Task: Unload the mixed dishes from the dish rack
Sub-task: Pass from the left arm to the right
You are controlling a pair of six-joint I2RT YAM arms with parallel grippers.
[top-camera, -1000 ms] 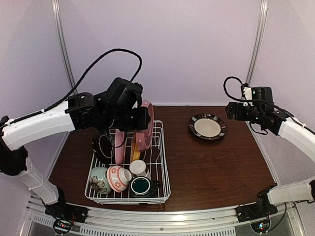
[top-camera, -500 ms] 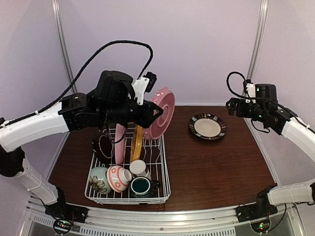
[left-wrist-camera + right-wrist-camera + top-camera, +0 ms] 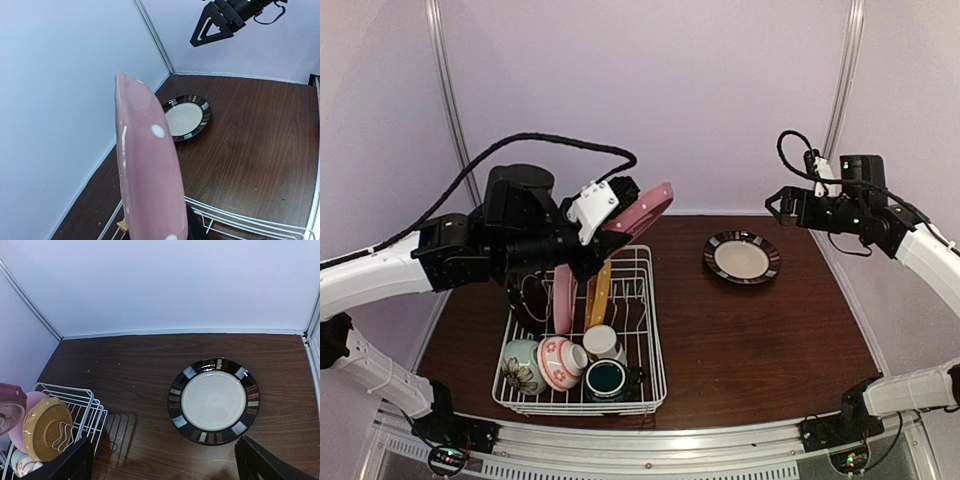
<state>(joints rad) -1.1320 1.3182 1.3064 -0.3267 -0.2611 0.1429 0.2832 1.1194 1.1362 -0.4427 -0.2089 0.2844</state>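
Holding left gripper (image 3: 617,203): jaws clamped on the pink polka-dot plate (image 3: 645,205), tilted in the air above the rack's far end.
Dish rack (image 3: 657,370): pink plate (image 3: 563,300) and yellow plate (image 3: 598,290) upright in the tines; bowls (image 3: 560,362), white cup (image 3: 603,342) and teal mug (image 3: 608,380) at the near end.
Table (image 3: 750,340): black-rimmed plate (image 3: 741,257) flat, right of the rack.
Right gripper (image 3: 772,208): jaws wide, empty, above the far right.
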